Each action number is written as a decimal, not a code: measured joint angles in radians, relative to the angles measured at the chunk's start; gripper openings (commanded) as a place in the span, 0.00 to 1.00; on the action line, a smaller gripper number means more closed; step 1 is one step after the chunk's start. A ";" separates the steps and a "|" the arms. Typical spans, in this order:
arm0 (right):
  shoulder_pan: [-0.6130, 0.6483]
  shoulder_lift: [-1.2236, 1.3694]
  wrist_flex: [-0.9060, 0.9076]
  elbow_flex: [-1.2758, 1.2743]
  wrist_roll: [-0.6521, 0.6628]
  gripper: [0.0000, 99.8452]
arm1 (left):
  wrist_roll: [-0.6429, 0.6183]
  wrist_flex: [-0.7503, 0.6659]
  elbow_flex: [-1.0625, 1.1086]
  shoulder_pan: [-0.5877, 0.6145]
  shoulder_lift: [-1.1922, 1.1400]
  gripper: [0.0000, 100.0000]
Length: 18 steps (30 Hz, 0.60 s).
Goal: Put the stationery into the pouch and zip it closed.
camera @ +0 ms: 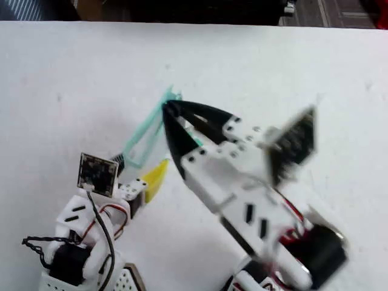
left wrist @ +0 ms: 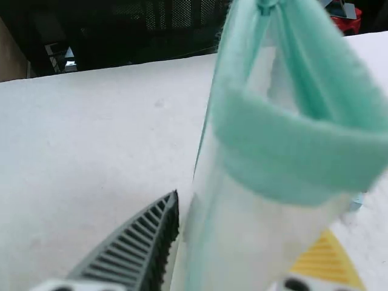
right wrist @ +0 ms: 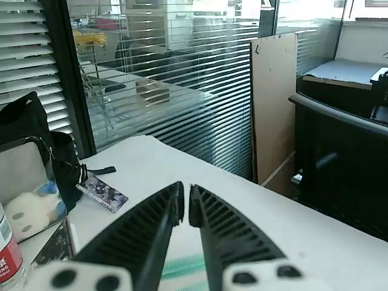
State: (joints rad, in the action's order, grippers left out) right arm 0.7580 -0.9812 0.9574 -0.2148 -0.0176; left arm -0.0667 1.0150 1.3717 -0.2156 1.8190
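"Where's your room to move?"
"The table (camera: 60, 73) stretches from 9 through 12 to 3 o'clock; both arms crowd in at 6."
"And the pouch (camera: 145, 136)?"
"Just 10 o'clock of centre, up on edge; contents unreadable. Your left gripper (left wrist: 250, 215) is clamped on its 7 o'clock end. Your right gripper (right wrist: 185, 194) has its tips almost together at the 1 o'clock corner."
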 measured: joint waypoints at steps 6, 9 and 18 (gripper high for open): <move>-0.008 0.009 -0.051 -0.072 0.052 0.02 | 0.000 0.000 0.000 0.000 0.000 0.28; -0.132 -0.003 0.038 -0.077 0.206 0.02 | 0.000 0.000 0.000 -0.002 0.000 0.28; -0.698 0.351 0.057 -0.164 0.592 0.02 | 0.000 0.000 0.000 -0.002 -0.002 0.28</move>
State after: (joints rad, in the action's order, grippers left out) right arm 0.0598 -0.6299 1.0142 -0.3790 0.5746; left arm -0.0667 1.0150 1.3717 -0.2171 1.8174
